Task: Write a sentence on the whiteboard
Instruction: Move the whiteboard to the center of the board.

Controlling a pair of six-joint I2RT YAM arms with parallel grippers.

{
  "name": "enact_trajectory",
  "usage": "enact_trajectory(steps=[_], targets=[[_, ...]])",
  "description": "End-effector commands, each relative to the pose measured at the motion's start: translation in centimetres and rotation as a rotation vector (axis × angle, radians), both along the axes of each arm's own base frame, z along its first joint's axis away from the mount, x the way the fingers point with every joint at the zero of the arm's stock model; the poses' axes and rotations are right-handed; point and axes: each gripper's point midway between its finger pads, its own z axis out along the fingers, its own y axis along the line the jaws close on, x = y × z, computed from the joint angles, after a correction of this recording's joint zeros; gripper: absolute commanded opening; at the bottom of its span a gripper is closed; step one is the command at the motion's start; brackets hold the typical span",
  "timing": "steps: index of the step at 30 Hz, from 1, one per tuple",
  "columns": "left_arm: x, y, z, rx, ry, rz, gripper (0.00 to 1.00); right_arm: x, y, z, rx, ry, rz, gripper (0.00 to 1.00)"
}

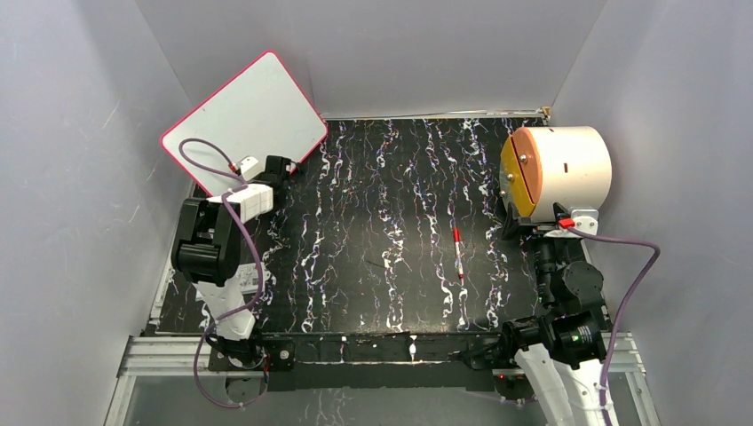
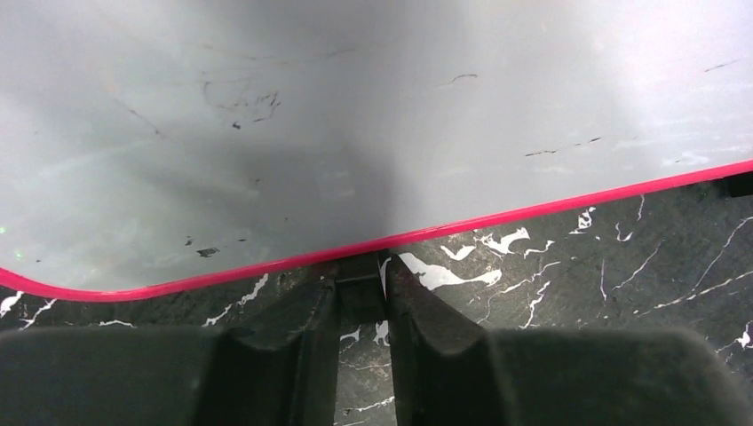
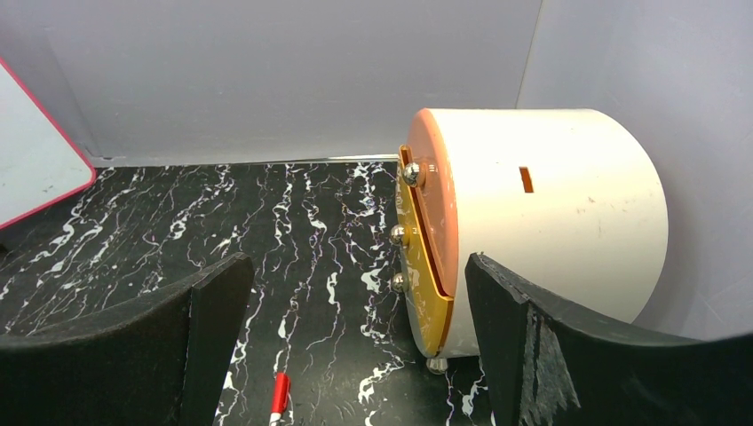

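Observation:
The whiteboard (image 1: 244,120) with its red-pink rim stands tilted up at the back left, leaning toward the left wall. My left gripper (image 1: 282,167) is shut on its lower right edge. In the left wrist view the fingers (image 2: 311,319) pinch a dark tab at the rim (image 2: 497,217), and the whiteboard face (image 2: 373,115) shows only faint dark smudges. No red sentence is in view. A red-and-white marker (image 1: 457,253) lies on the table's middle right, and its red end shows in the right wrist view (image 3: 279,395). My right gripper (image 3: 355,355) is open and empty, above the table beside the marker.
A large white drum (image 1: 564,169) with an orange and gold front face stands at the back right, close in front of the right gripper (image 3: 533,222). Grey walls enclose the black marbled table (image 1: 382,222) on three sides.

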Motion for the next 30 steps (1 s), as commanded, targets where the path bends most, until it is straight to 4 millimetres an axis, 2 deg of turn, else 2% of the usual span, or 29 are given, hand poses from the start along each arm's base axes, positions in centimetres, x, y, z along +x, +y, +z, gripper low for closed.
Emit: enact_trajectory(steps=[1, 2, 5, 9, 17, 23, 30], targets=[[0.9, 0.6, 1.5, 0.027, -0.065, 0.015, 0.13, -0.3, 0.0, 1.6, 0.026, -0.066, 0.001, 0.99], [0.7, 0.5, 1.3, 0.021, -0.061, 0.003, 0.07, -0.3, 0.0, 1.6, 0.025, -0.067, 0.003, 0.99], [0.7, -0.6, 0.7, -0.016, -0.046, -0.075, 0.00, -0.4, 0.2, 1.6, 0.024, -0.069, 0.013, 0.99], [-0.4, -1.9, -0.7, -0.077, -0.012, -0.135, 0.00, -0.4, 0.3, 1.7, 0.023, -0.071, 0.022, 0.99], [-3.6, -5.4, -2.1, -0.135, 0.038, -0.268, 0.00, -0.5, 1.0, 1.7, 0.017, -0.070, 0.057, 0.99], [-5.8, -8.0, -2.0, -0.191, 0.039, -0.335, 0.00, -0.6, 1.4, 1.9, 0.016, -0.074, 0.083, 0.99], [-8.5, -13.1, -1.0, -0.228, 0.013, -0.459, 0.00, -0.7, 1.8, 1.8, 0.017, -0.071, 0.100, 0.99]])
